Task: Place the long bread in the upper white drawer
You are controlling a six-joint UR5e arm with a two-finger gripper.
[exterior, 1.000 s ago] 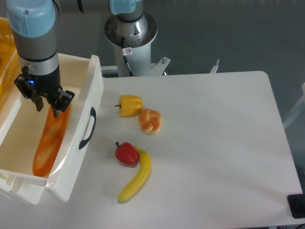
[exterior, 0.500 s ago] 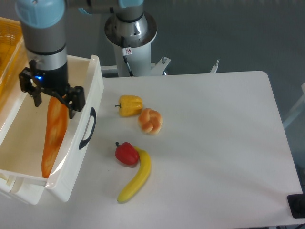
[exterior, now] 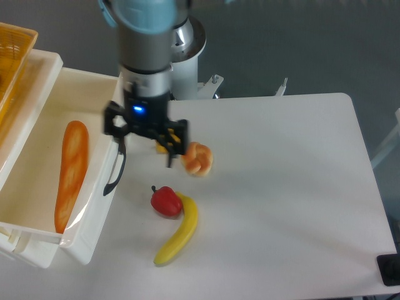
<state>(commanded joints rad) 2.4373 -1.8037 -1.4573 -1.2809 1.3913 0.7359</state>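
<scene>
- Well, the long glossy orange-brown bread loaf (exterior: 70, 173) lies flat inside the deep white plastic drawer (exterior: 94, 240), running lengthwise along its floor, free of any grip.
- So the placing looks done: the loaf is in, nothing holds it, and what may be left is only for the arm to clear off.
- Outward now: the black two-finger pincer (exterior: 145, 129) hangs over the table just right of the drawer's dark curved handle (exterior: 115, 170), fingers spread apart and holding nothing.
- Right by it sits the small round braided bun (exterior: 197, 159), with a yellow pepper mostly hidden behind the pincer.
- Lower down, a red pepper (exterior: 165, 201) touches a yellow banana (exterior: 179, 233).
- A yellow basket-like tray (exterior: 15, 69) peeks in at the upper left, beyond the drawer.
- All this sits on a white table (exterior: 287, 194) with rounded corners; behind it, the arm's pale base and a grey floor.
</scene>
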